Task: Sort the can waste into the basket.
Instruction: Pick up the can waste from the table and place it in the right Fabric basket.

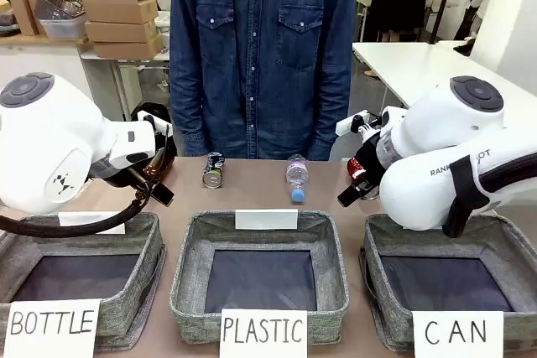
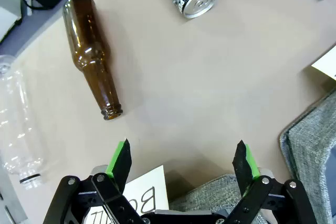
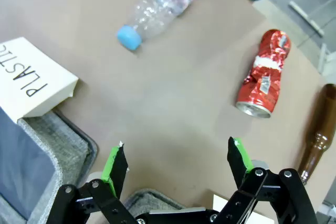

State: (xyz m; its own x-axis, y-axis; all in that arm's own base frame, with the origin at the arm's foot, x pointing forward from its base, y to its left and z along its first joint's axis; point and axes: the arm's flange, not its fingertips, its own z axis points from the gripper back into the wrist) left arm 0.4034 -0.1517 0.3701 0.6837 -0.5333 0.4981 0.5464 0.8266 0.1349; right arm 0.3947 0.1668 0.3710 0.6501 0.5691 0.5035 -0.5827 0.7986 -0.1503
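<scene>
Cans both lie out on the worktop (image 1: 252,194), neither one sorted yet. The red can (image 3: 262,74), crushed and on its side, sits near the far edge on the robot's right. A brown bottle (image 3: 316,129) lies just beside it, and a clear plastic bottle (image 3: 163,1) with a blue cap lies well apart toward the middle. The blue Pepsi can (image 1: 214,169) lies left of centre, its open end toward the robot. The basket (image 1: 382,282) marked CAN waits at the near right, nothing showing inside it.

Above its back rim hangs the right gripper (image 3: 177,150), jaws spread wide and empty, the red can ahead and off to one side of the gap. The left gripper (image 2: 182,150) is just as wide and just as empty, over the back edge of the BOTTLE basket (image 1: 155,245), another brown bottle (image 2: 94,56) ahead of it. The person (image 1: 260,56) stands at the far side.

My read: this is the approach to the first pick, red can for the right arm. The next move calls for shifting across until the can lies between the pads, squaring the wrist to its narrow width, then lowering and closing. That dented body may roll or slip, so a mid-body grip looks safest.
</scene>
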